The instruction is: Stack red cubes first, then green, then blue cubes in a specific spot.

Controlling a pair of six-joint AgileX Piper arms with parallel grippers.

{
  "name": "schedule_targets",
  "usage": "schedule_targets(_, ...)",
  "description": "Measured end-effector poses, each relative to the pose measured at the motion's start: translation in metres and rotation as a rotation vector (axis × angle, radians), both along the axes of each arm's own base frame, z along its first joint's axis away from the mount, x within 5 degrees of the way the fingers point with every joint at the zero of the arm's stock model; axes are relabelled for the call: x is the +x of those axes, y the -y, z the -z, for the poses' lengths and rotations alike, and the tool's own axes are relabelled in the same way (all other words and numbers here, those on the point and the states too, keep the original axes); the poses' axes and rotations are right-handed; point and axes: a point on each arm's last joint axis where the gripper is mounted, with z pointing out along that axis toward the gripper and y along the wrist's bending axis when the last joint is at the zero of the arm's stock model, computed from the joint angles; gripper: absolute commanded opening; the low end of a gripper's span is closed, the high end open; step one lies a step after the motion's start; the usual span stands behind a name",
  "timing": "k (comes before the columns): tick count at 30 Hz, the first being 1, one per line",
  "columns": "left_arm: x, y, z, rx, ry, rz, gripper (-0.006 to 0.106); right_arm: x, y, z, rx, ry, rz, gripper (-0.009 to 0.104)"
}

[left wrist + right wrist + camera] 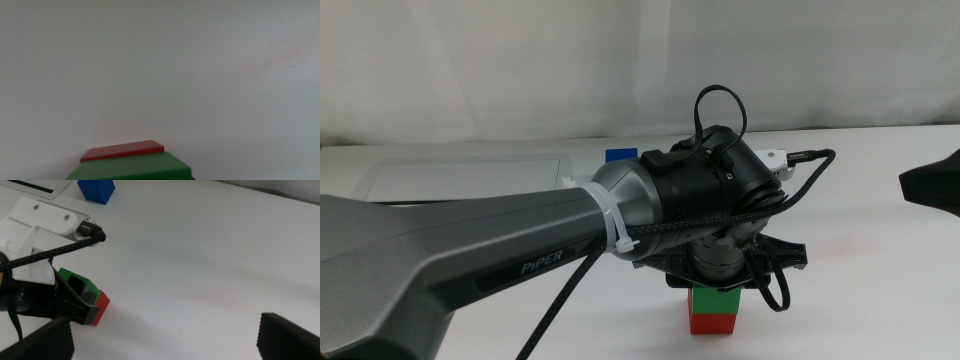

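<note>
The grey left arm [470, 255] lies nearest the camera in the middle view, filling the lower left of the frame and running rightward to its black wrist at the centre. Behind it, in the upper left, a flat silver-framed panel [470, 175] lies on the white bench [880, 290]. Just right of the panel, at the upper centre, the blue cube [619, 154] peeks out behind the arm, standing alone on the bench; the right wrist view shows it too [96, 190], well apart from the stack. At the lower centre of the middle view the left gripper [720, 283] hangs directly over the green cube [714, 299], which sits on top of the red cube [714, 322]; the red one rests on the bench. From the right wrist view the left gripper's dark jaws [75, 302] flank the green cube [80, 280], with the red cube [103, 306] under it, and they press on the green one. The left wrist view shows only the green top face [130, 167] with a red edge [122, 150] beyond it. At the right edge of the middle view the right gripper [932, 185] waits above the bench; its jaws stand wide apart and hold nothing [165, 335].
</note>
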Motion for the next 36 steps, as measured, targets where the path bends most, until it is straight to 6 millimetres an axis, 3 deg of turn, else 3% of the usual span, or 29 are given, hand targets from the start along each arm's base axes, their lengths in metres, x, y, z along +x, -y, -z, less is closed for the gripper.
schedule_targets(1, 0.000, 0.000, 0.000, 0.000, 0.000, 0.000, 0.050, 0.000, 0.000, 0.000, -0.001, 0.001, -0.001, 0.103)
schedule_targets(4, 0.000, 0.000, 0.002, 0.005, -0.003, 0.008, 0.089, 0.000, 0.000, 0.000, -0.001, 0.001, -0.001, 0.103)
schedule_targets(5, 0.000, 0.001, 0.004, 0.009, -0.005, 0.010, 0.093, 0.000, 0.000, 0.000, -0.001, 0.001, -0.001, 0.103)
schedule_targets(13, 0.000, 0.000, 0.001, 0.017, 0.001, 0.050, 0.093, 0.000, 0.000, 0.000, -0.003, 0.002, -0.004, 0.103)
schedule_targets(20, -0.002, -0.013, -0.043, 0.011, 0.112, 0.111, 0.093, 0.000, 0.000, 0.000, -0.003, 0.002, -0.004, 0.103)
schedule_targets(21, -0.005, -0.027, -0.071, 0.042, 0.187, 0.143, 0.093, 0.000, 0.000, 0.000, -0.003, 0.002, -0.004, 0.103)
schedule_targets(26, -0.009, -0.065, -0.124, 0.090, 0.284, 0.158, 0.093, 0.000, 0.000, 0.000, -0.003, 0.002, -0.004, 0.103)
schedule_targets(32, -0.003, -0.123, -0.169, 0.115, 0.343, 0.096, 0.093, 0.000, 0.000, 0.000, -0.003, 0.002, -0.004, 0.103)
schedule_targets(36, 0.003, -0.147, -0.184, 0.103, 0.392, 0.056, 0.093, 0.000, 0.000, 0.000, 0.000, 0.000, 0.000, 0.103)
